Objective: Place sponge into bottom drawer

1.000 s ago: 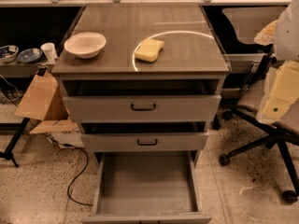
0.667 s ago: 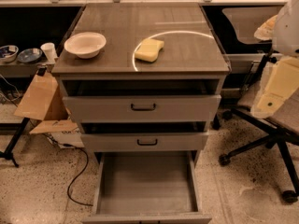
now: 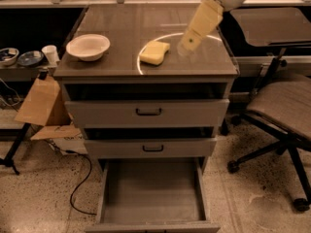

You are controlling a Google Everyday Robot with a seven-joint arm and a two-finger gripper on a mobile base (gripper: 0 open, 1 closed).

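The pale yellow sponge point(image 3: 154, 52) lies on the cabinet top, right of centre. My gripper point(image 3: 187, 43) hangs on the cream arm that reaches in from the upper right. It sits just right of the sponge and well above the cabinet top, not touching it. The bottom drawer point(image 3: 153, 193) is pulled out wide below the two upper drawers, and its flat grey interior holds nothing.
A white bowl point(image 3: 88, 46) stands on the cabinet top at the left. An office chair point(image 3: 286, 106) stands right of the cabinet. Cardboard point(image 3: 41, 101) leans at the left, below a shelf with a cup point(image 3: 50, 54) and small dishes. A black cable point(image 3: 80, 188) lies on the floor.
The arm has swung in from the right edge of the view, over the cabinet top, to just right of the sponge. The sponge, bowl and drawers have not moved.
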